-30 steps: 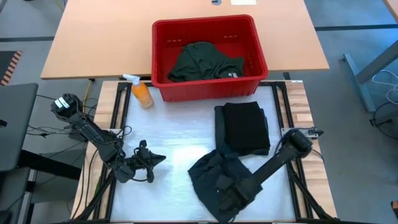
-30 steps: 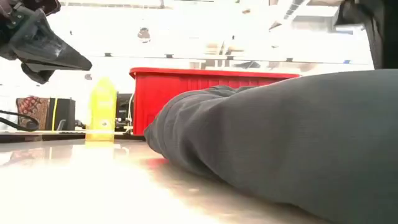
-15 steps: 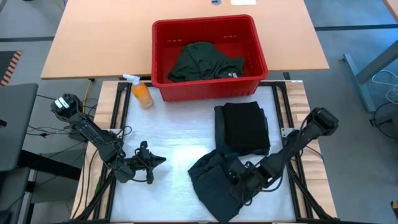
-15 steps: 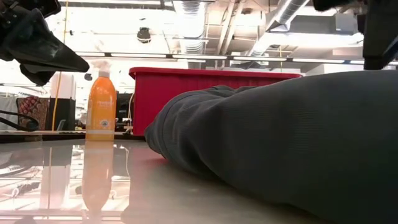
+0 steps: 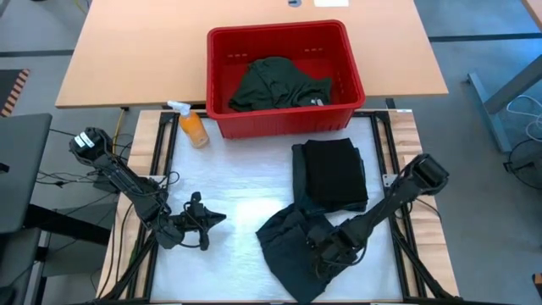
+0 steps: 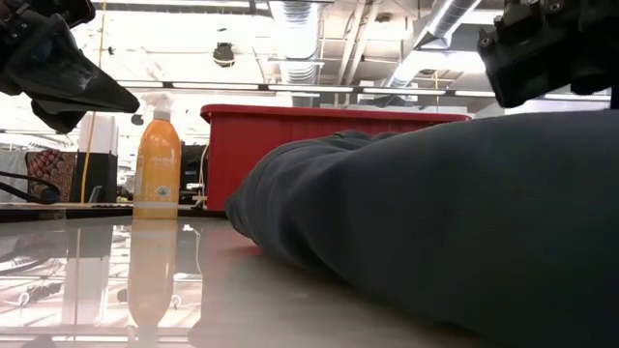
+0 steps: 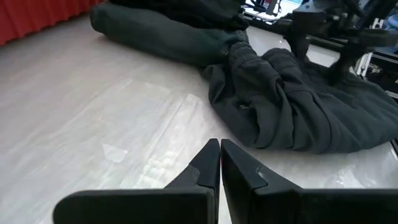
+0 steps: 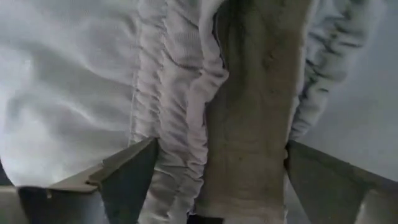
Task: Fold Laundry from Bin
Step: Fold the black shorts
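The red bin stands at the table's far edge with a dark green garment lying in it. A folded black garment lies flat on the table's right half. Nearer to me lies a crumpled dark garment, also in the low view and the left wrist view. My right gripper is open and points steeply down over this garment; a ribbed band shows between its fingers. My left gripper is shut, hovering above the table's left half. My right gripper comes at the crumpled garment from above, one open finger on each side of the ribbed band. The band lies bunched on the rest of the garment. Whether the fingertips touch the cloth, I cannot tell.
An orange spray bottle stands upright by the bin's near left corner. Bare white table top lies between my left gripper and the garments. Wooden strips and cables run along both sides of the table.
My right gripper has shifted a little toward the table's far right over the crumpled garment, turned at the wrist and come down toward the cloth; in the low view it now shows at the top right. The garment lies as before.
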Controlling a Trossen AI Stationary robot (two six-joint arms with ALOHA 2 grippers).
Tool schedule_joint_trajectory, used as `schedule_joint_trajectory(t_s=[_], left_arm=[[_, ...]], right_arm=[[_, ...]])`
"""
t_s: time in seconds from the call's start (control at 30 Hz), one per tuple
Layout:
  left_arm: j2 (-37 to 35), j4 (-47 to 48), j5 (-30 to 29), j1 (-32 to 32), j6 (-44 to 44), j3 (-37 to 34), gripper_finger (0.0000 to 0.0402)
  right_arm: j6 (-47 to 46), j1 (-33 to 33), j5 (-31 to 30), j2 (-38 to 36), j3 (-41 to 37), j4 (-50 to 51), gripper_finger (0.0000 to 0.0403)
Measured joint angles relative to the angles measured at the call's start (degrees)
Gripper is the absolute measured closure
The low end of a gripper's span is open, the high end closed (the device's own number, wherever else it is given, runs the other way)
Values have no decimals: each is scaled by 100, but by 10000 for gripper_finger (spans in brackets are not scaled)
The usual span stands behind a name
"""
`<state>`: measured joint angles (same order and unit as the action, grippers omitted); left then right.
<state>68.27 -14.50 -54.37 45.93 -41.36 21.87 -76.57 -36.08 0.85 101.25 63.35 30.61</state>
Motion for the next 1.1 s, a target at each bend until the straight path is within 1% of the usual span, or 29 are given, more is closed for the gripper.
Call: schedule_joint_trajectory(t_s=[0.07,0.13,0.17,0.23,0.3,0.37,0.57,0.6,0.7,0.77,0.87,0.97,1.1], left_arm=[[0,0,0,0,0,0,400],[0,0,1,0,0,0,400],[0,1,2,0,0,0,400],[0,0,4,0,0,0,401],[0,2,4,0,0,0,401],[0,2,5,2,2,0,401],[0,4,4,0,2,0,401],[0,6,5,0,2,0,401],[0,4,5,0,0,0,401],[0,4,7,0,0,0,401],[0,4,7,0,0,0,401],[0,4,7,2,2,0,401],[0,4,7,1,0,0,401]], right_arm=[[121,23,65,72,0,-169,21],[230,48,80,115,2,-291,22],[289,59,80,121,2,-324,28],[340,66,78,109,2,-419,54],[353,85,61,90,36,-516,96],[387,117,45,88,156,-620,150],[1013,269,28,79,633,-612,355],[1160,295,26,79,731,-596,371],[1405,396,34,79,1081,-546,369],[1572,460,39,79,1341,-350,360],[1847,544,41,79,1773,18,359],[2042,592,30,75,2183,694,366],[1979,627,-73,75,2639,1853,366]])
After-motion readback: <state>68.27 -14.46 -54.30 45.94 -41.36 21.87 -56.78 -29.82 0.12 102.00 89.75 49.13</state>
